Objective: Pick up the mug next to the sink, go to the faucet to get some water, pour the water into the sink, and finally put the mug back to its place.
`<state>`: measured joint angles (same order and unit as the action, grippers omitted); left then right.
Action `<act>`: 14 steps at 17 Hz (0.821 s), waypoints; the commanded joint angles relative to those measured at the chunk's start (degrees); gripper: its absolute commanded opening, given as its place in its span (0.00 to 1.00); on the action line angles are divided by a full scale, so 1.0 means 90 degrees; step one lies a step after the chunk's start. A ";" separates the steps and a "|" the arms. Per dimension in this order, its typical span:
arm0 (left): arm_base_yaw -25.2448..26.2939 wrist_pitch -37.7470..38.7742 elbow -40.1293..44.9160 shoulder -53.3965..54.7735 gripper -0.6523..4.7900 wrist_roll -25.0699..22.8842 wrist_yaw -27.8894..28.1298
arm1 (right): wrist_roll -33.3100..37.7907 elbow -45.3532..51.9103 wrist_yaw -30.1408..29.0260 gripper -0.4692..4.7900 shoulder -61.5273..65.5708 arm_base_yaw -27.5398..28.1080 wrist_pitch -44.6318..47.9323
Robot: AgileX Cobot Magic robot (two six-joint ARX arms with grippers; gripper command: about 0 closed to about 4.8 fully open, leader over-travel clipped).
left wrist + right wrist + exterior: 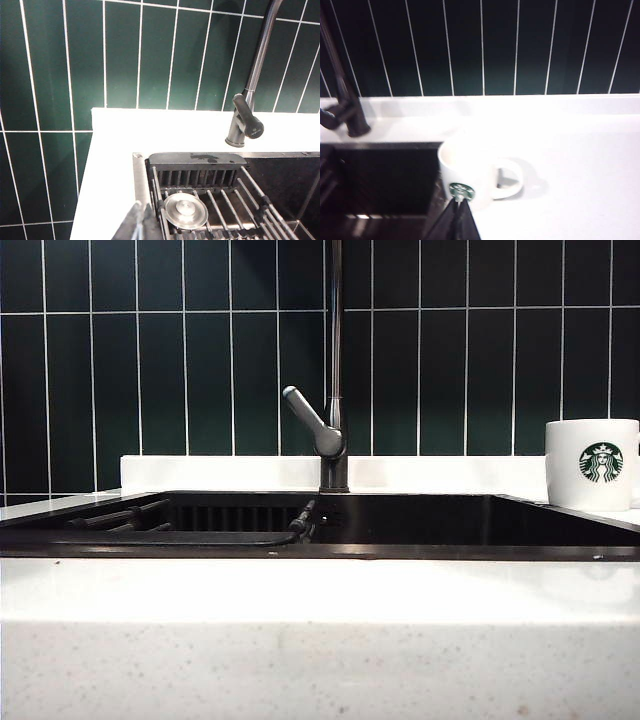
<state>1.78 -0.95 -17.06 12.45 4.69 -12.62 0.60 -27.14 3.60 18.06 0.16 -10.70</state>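
White speckled stone counter (320,640) frames the black sink (420,525), low white ledge along the green-tiled wall. Mug (592,464) stands upright on the counter just right of the sink, logo facing front. Faucet (335,390) base sits on the ledge behind the basin.

Seen from the front: sink (560,520) set into the counter (320,640), faucet (335,390) at its rear edge, centred before the tiled wall (150,370). Mug (592,464) upright on the counter at the sink's right rim, rack (200,200) in the sink's left half. Left gripper (138,223) above the left rim, right gripper (456,220) before the mug.
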 commanded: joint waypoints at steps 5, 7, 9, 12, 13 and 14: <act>-0.0002 -0.0823 -0.0809 0.2149 0.11 0.0010 -0.0600 | -0.0566 -0.0860 0.0646 0.09 0.1622 0.0005 -0.0855; -0.0002 -0.1287 -0.0831 0.2742 0.11 0.0027 -0.1302 | -0.0010 -0.0865 0.0809 0.09 0.1899 0.0005 -0.0838; -0.0010 -0.1311 -0.0954 0.3276 0.13 -0.0012 -0.1474 | 0.0335 -0.0865 0.0879 0.11 0.2147 0.0102 -0.0775; -0.0012 -0.1758 -0.1054 0.4192 0.23 -0.0019 -0.1498 | 0.0299 -0.0862 0.0923 0.36 0.2722 0.0335 -0.0233; -0.0012 -0.1911 -0.1127 0.4481 0.23 -0.0022 -0.1581 | 0.0216 -0.0862 0.0925 0.40 0.2963 0.0345 0.0114; -0.0012 -0.2084 -0.1241 0.4809 0.23 -0.0024 -0.1608 | 0.0046 -0.0862 0.0928 0.40 0.3252 0.0352 0.0549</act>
<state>1.74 -17.17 -27.24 54.52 4.58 -26.37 2.68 -34.70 11.79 46.35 3.38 -10.41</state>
